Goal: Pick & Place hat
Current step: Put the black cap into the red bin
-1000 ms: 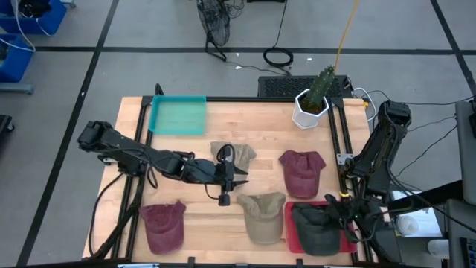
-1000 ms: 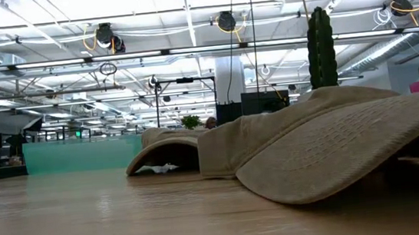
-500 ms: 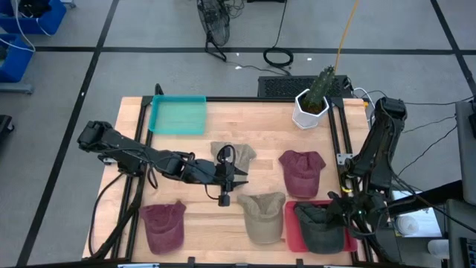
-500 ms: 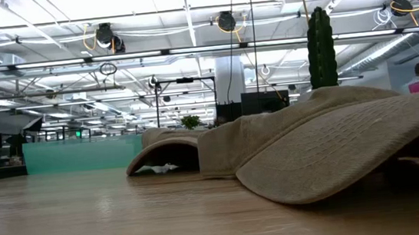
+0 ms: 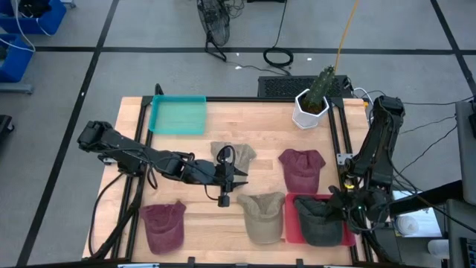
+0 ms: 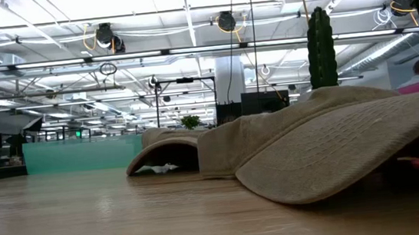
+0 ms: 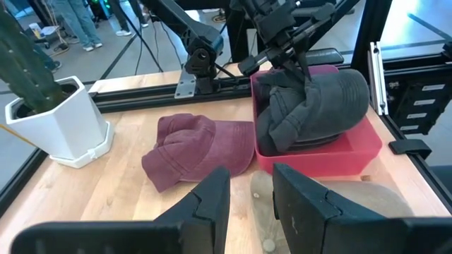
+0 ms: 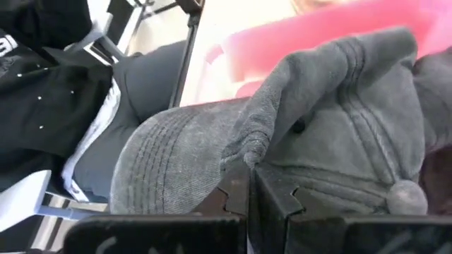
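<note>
A dark grey hat [image 5: 320, 222] lies in a red tray [image 5: 290, 223] at the table's near right corner, with my right gripper [image 5: 339, 203] shut on it. Four more hats lie on the wood. They are a khaki one [image 5: 262, 216] beside the tray, a maroon one [image 5: 301, 171] behind it, a khaki one [image 5: 236, 155] mid-table and a maroon one [image 5: 163, 225] at the near left. My left gripper [image 5: 239, 177] hovers open over the table's middle, nothing between its fingers. My right gripper pinches a raised fold of the grey hat's crown cloth [image 8: 248, 147] between its two shut fingers [image 8: 236, 201]. It comes slanting down from the table's right side. The cloth is drawn up into a peak at the fingers [image 7: 302, 79]. The rest of the hat sits in the red tray.
A teal tray [image 5: 178, 115] stands at the far left of the table. A white pot with a cactus [image 5: 312, 108] stands at the far right. Black rails [image 5: 343, 141] run along both sides. Bare wood lies between the teal tray and the near-left maroon hat.
My right gripper, still shut on the grey hat, has moved up a little and toward the table's far end. The hat has shifted with it inside the red tray, baring more of the tray's left part.
</note>
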Robot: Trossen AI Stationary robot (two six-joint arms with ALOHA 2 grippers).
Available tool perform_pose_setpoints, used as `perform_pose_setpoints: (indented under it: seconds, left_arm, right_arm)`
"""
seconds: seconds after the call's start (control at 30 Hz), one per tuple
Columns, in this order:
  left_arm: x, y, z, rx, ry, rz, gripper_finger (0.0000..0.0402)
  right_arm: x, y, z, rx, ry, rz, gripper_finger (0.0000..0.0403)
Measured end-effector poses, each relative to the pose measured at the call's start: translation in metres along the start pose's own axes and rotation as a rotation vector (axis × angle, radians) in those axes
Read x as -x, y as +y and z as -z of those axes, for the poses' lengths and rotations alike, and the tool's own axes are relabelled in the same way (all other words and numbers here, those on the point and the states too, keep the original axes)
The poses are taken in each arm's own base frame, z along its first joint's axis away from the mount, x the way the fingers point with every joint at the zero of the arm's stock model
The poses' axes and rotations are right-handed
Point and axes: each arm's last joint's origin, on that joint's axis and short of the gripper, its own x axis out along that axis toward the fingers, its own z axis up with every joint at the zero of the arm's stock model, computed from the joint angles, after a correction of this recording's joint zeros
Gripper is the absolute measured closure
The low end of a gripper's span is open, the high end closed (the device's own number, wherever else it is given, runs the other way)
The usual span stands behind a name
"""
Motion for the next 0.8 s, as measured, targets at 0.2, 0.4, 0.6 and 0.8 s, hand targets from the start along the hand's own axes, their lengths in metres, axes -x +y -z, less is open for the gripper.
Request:
perform_pose_setpoints:
  seconds: [0.2,0.4,0.6,0.8]
  left_arm:
    - [0.0,0.0,0.0,0.0,-0.001,0.0,0.0289]
    - [0.0,0.0,0.0,-0.002,0.0,0.0,0.0289]
    - [0.0,0.0,0.0,-0.001,0.003,0.0,0.0289]
    - [0.0,0.0,0.0,0.0,0.002,0.0,0.0289]
  right_arm:
    - [0.011,0.011,-0.014,0.083,-0.079,-0.035,0.0399]
    - [0.009,0.005,-0.01,0.096,-0.063,0.049,0.0399]
    - [0.0,0.003,-0.001,0.063,0.013,0.113,0.0399]
    - [-0.008,0.004,0.006,0.008,0.073,0.139,0.0399]
